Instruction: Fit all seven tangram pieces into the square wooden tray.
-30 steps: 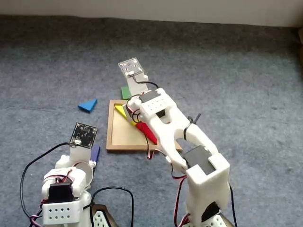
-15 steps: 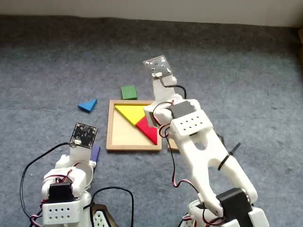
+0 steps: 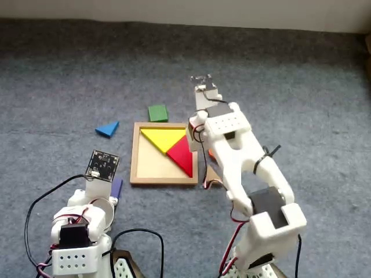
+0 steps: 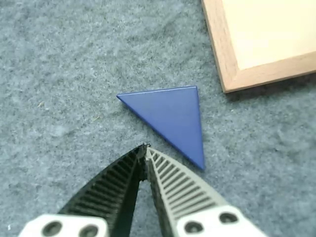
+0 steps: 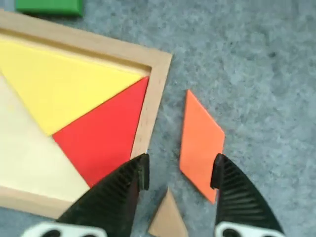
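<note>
The square wooden tray (image 3: 135, 174) holds a yellow triangle (image 3: 161, 138) and a red triangle (image 3: 181, 155), lying edge to edge. My right gripper (image 5: 178, 172) hangs open just past the tray's right rim (image 5: 157, 94). Its fingers straddle the near end of an orange parallelogram (image 5: 200, 140). A tan triangle (image 5: 168, 222) lies close by on the carpet. My left gripper (image 4: 145, 149) is shut and empty, its tip just short of a dark blue triangle (image 4: 173, 116) near the tray's corner (image 4: 224, 64).
A green square (image 3: 157, 113) lies just beyond the tray's far edge. A light blue triangle (image 3: 108, 128) sits to the tray's left. Grey carpet covers the surface, with open room on the far and right sides.
The right arm swung from over the tray's left part to its right side, uncovering the red triangle in the tray. The left arm kept still.
</note>
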Robot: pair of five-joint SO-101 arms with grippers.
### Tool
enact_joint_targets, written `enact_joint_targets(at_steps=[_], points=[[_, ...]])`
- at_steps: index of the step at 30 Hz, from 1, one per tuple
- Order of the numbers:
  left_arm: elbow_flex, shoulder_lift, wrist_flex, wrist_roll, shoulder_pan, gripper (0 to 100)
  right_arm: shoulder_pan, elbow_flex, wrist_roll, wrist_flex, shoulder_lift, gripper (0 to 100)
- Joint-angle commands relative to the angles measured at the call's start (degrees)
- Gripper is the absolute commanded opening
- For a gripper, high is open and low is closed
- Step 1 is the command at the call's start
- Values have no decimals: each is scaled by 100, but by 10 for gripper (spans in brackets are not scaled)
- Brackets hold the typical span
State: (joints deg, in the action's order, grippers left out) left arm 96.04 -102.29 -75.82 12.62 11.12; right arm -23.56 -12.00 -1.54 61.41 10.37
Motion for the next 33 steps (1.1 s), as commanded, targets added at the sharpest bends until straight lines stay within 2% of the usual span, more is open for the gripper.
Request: enact_joint_targets(at_steps=[1,15,22,27,33], points=[[110,-145,-26,-18,22,6,303,725,-44,40,233,210],[110,-145,-26,-18,22,6,338,963,-53,242,1165,204],[110,-145,-26,-18,22,6,347,1007,-44,330,1147,5],[110,-145,-26,-18,22,6,312,1411,-35,892,629,5],[110,-145,-26,-18,22,6,-321,1305,193,1024,-514,5]])
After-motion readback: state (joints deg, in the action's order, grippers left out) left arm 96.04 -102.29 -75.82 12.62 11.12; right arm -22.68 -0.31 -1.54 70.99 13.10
